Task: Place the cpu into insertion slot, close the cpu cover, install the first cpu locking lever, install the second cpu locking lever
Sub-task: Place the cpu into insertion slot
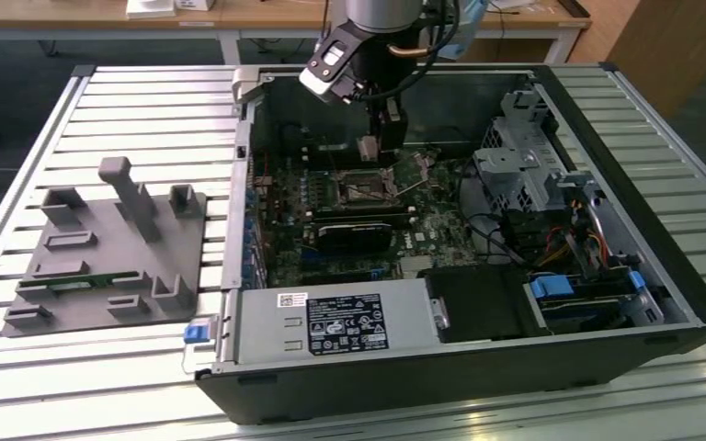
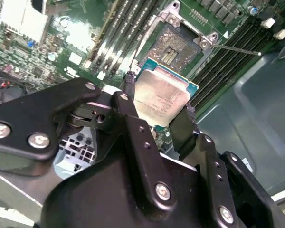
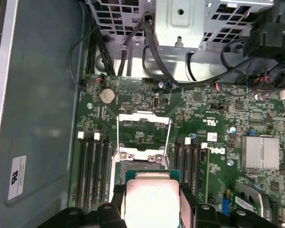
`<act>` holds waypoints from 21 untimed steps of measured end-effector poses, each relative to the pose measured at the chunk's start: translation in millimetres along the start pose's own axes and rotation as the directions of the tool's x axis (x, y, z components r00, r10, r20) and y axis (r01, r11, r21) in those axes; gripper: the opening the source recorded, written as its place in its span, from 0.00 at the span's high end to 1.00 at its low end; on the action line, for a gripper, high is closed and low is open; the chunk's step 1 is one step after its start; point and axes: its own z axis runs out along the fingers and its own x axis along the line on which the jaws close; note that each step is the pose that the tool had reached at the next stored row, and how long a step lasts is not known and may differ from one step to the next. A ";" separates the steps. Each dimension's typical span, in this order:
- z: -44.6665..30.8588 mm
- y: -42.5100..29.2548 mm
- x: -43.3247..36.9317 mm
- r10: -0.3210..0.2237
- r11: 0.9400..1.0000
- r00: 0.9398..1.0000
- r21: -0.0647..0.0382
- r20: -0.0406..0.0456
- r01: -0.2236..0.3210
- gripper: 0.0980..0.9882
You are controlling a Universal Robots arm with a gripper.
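My gripper (image 2: pixel 157 100) is shut on the cpu (image 2: pixel 167 92), a flat square chip with a silver-grey top, pinched by two opposite edges between black fingers (image 2: pixel 129 88). In both wrist views the cpu (image 3: pixel 149 192) hangs a little above the green board, partly over one edge of the insertion slot (image 2: pixel 173 47), whose dark centre lies uncovered. The cpu cover (image 3: pixel 145 129), a thin metal frame with a window cutout, is swung open on the far side of the slot (image 3: pixel 135 165). In the exterior view the gripper (image 1: pixel 375 152) hovers inside the open computer case, just behind the slot (image 1: pixel 362 190).
Long black memory slots (image 3: pixel 92 166) flank the socket on both sides. A thin lever rod (image 2: pixel 237 50) sticks out beside it. A black card (image 1: pixel 353 234), a power supply (image 1: pixel 328 326) and a drive cage (image 1: pixel 518 165) crowd the case. A grey fixture (image 1: pixel 108 248) lies at the exterior view's left.
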 end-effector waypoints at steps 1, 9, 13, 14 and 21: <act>1.9 -0.3 0.9 0.000 1.000 1.000 0.000 0.000 0.000 0.51; 10.7 -3.3 6.0 0.000 1.000 1.000 0.000 0.000 0.000 0.51; 18.4 -4.0 6.4 0.000 1.000 1.000 0.000 0.002 0.000 0.51; 19.8 -4.2 6.7 0.006 1.000 1.000 0.000 0.002 -0.006 0.51; 37.1 -11.9 10.2 0.014 1.000 1.000 0.000 0.003 -0.014 0.51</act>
